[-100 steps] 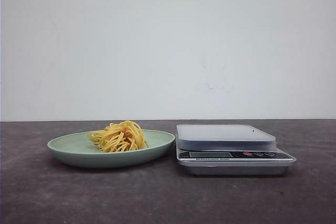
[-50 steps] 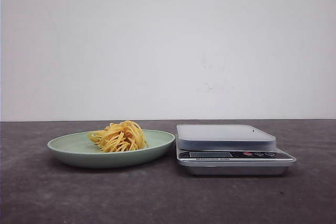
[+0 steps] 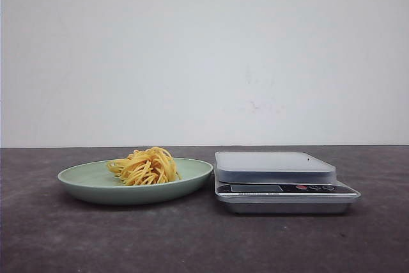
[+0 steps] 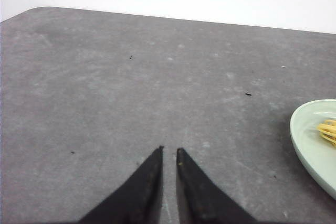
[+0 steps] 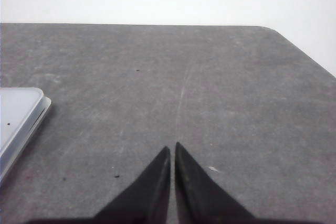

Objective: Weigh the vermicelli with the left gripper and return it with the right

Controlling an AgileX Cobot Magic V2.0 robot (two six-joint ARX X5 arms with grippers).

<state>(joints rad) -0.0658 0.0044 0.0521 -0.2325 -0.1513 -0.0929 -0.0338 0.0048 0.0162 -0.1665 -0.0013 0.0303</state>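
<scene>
Two items sit on the dark grey, mottled stone-look table (image 3: 192,241), seen in front view: a shallow pale green plate (image 3: 83,180) on the left w/ a smooth matte rim, and just right of it, nearly touching, a silver kitchen scale (image 3: 284,190) w/ a flat rounded-rectangle pan, a small display and red and dark buttons on its near face; the readout is too small to read. Vermicelli (image 3: 146,166) lies on the plate, a bit right of centre: a loose nest of thin yellow strands, tangled and rounded. Neither arm shows in front view. In the left wrist view the left gripper (image 4: 169,149) appears as two slim, tapered matte black fingers, tips nearly closed w/ a thin gap, gripping nothing, over bare table; the plate's edge and a few strands are cut off at the frame's side. In the right wrist view the right gripper (image 5: 172,146) has like pointed black fingers, tips almost meeting, also gripping nothing; only a pale corner of the scale pan shows at the frame's edge. Small dark specks and pale scuffs dot the tabletop; a plain white wall (image 3: 204,55) stands behind.
</scene>
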